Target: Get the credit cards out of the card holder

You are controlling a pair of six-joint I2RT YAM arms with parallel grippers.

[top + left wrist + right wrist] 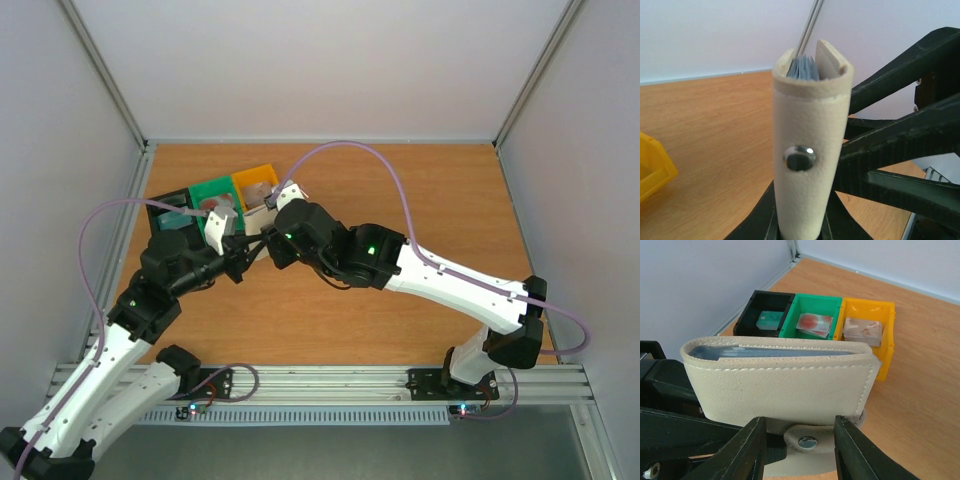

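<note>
The card holder (780,382) is a cream leather sleeve with a snap tab (807,441). It is held upright above the table, and blue card edges (765,351) show in its top slot. My left gripper (800,220) is shut on the holder's lower part, which I see edge-on with its snap (800,158) facing me. My right gripper (801,445) is open. Its two black fingers straddle the snap tab with a gap on each side. In the top view the holder (216,226) shows white between the two wrists.
Three bins stand in a row at the table's far left: black (765,301), green (817,302) and yellow (867,307). Each holds a card or small stack, and the one in the green bin (814,323) is reddish-pink. White walls close off the left and back.
</note>
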